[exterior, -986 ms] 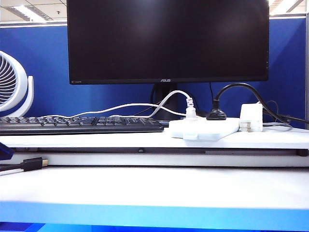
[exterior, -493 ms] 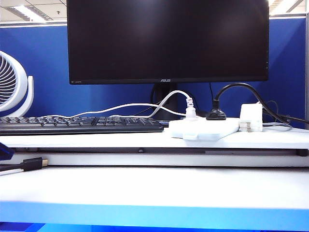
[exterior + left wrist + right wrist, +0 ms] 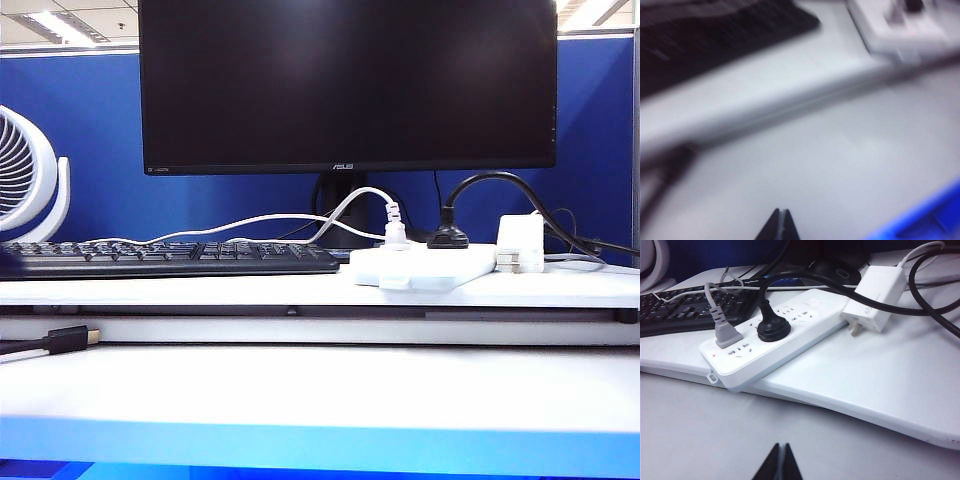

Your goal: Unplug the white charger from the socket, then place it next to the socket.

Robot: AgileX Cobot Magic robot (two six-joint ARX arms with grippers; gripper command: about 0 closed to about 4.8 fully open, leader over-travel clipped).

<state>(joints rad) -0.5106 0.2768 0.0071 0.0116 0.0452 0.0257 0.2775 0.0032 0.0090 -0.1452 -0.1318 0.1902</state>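
Observation:
The white charger (image 3: 521,240) lies on the raised white shelf, just right of the socket (image 3: 420,265), unplugged. In the right wrist view the charger (image 3: 874,297) rests against the end of the socket (image 3: 790,342) with its two prongs bare. My right gripper (image 3: 781,446) is shut and empty, hanging well back over the lower table. My left gripper (image 3: 781,212) is also shut and empty over the lower table, and its view is blurred, with the socket (image 3: 900,30) far off. Only a bit of the left gripper appears in the exterior view.
A black round plug (image 3: 773,330) and a small white cable plug (image 3: 722,335) sit in the socket. A black keyboard (image 3: 160,257) lies to its left, a monitor (image 3: 348,85) behind, and a fan (image 3: 25,175) at far left. A black cable end (image 3: 60,338) lies on the lower table.
A blue part of the left arm at the exterior view's left edge has moved up in front of the keyboard's left end. The charger, socket and plugs have not moved.

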